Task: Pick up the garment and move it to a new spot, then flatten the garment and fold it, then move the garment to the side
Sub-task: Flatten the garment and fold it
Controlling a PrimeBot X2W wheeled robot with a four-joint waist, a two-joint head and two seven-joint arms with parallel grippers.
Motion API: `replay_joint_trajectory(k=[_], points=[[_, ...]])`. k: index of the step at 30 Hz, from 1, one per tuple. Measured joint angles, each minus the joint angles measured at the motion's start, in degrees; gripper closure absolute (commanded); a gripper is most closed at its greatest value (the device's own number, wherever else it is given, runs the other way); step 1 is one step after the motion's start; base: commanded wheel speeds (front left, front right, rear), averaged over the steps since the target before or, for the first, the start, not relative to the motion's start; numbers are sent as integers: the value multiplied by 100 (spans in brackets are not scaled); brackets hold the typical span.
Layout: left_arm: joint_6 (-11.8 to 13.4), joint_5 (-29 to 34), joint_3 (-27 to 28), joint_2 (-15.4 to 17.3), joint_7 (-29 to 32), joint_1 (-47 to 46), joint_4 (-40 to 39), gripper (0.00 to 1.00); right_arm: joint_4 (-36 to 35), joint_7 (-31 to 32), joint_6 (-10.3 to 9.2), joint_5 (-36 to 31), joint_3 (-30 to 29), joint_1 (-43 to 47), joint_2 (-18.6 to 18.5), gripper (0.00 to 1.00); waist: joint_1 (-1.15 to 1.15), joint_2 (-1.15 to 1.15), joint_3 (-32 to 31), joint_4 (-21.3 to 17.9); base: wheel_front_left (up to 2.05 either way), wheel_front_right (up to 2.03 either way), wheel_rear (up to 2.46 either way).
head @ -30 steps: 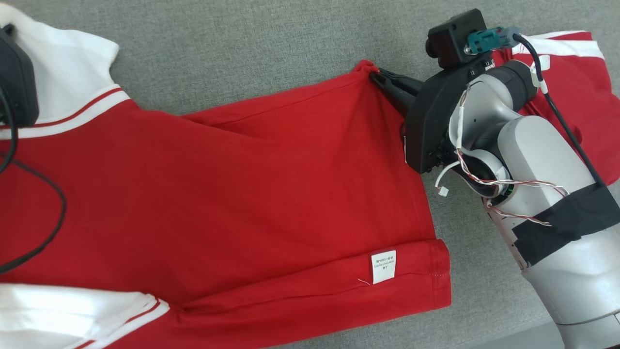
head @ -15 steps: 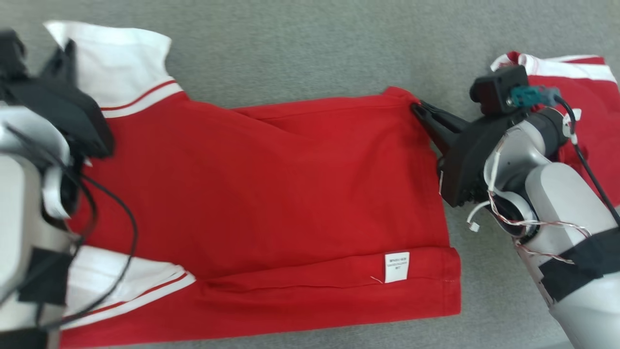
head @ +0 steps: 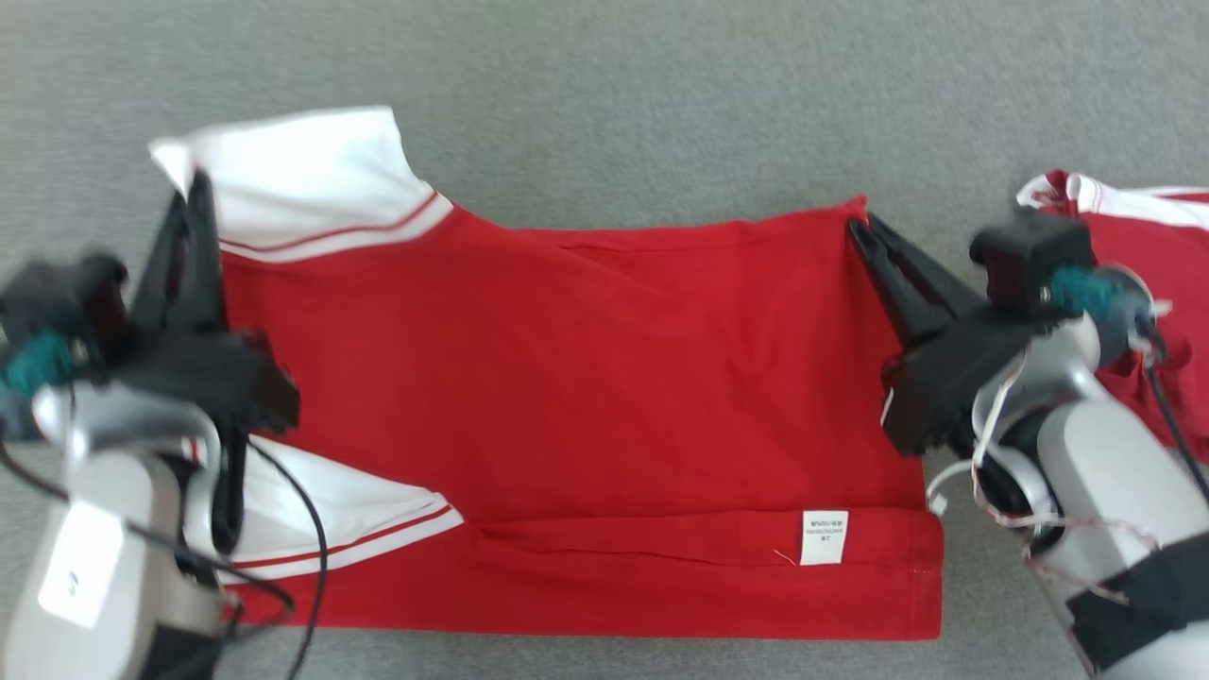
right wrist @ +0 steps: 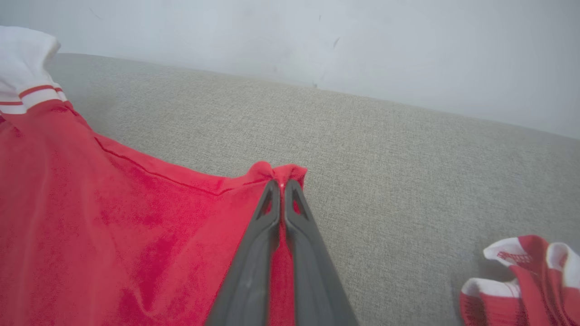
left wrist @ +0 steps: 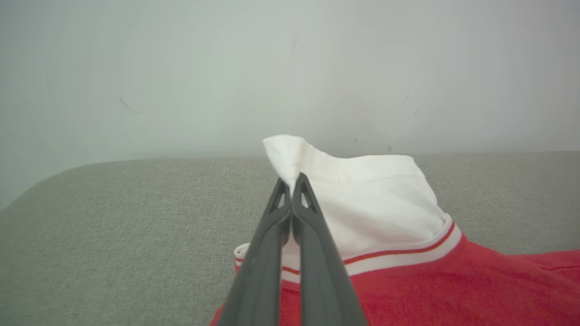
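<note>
My left gripper (head: 195,189) is pinched tight on the corner of the white sleeve (head: 312,179), my right gripper (head: 858,227) on a red corner of the garment (head: 604,378), which is spread between them on the grey cushion (head: 604,85), near a second garment (head: 1157,246).

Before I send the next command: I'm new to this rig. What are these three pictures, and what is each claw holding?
This is a two-armed robot. The wide picture comes from its head, looking down on a grey surface, where a red shirt lies spread, a white label showing on its folded near edge. The other two pictures look along each gripper's two dark fingers. The left gripper is shut on the tip of a white sleeve; the right gripper is shut on the shirt's red corner at the opposite end. A second garment, red and white, lies bunched at the right.
</note>
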Motion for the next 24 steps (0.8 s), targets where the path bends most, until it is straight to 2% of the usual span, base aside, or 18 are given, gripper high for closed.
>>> replay_joint_trajectory(k=[9,24], points=[[47,-62,20,-199,-855,1175,-331,100,-304,-727,-419,-260,-119,906,7,100,0,0,-462,325,0,0,0],[48,-155,-33,-400,-1243,2227,-232,100,-353,-965,-638,-346,-114,1824,-24,100,0,0,-942,421,0,0,0]])
